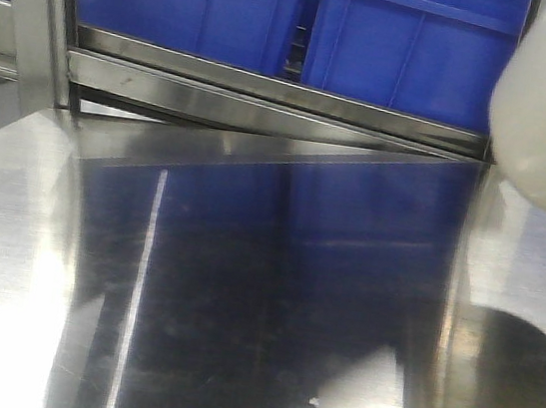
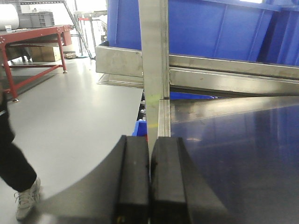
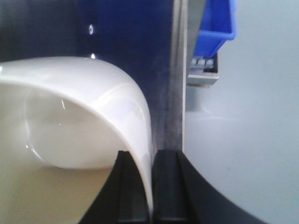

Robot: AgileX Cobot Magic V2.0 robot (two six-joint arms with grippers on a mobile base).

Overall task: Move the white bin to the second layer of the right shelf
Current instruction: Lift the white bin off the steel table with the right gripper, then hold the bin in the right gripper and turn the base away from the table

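White bin [image 3: 70,116]: glossy cream tub, raised above the steel surface [image 1: 239,310]; it sits at the upper right of the front view, in front of the crates.
Right gripper [image 3: 148,161]: two black fingers pinched tight on the bin's wall, one inside the mouth and one outside.
Left gripper [image 2: 149,140]: fingers pressed together with nothing between them, at the surface's left edge near a steel post [image 2: 154,56].
Blue crates [image 1: 189,2]: side by side behind a steel rail [image 1: 267,98].
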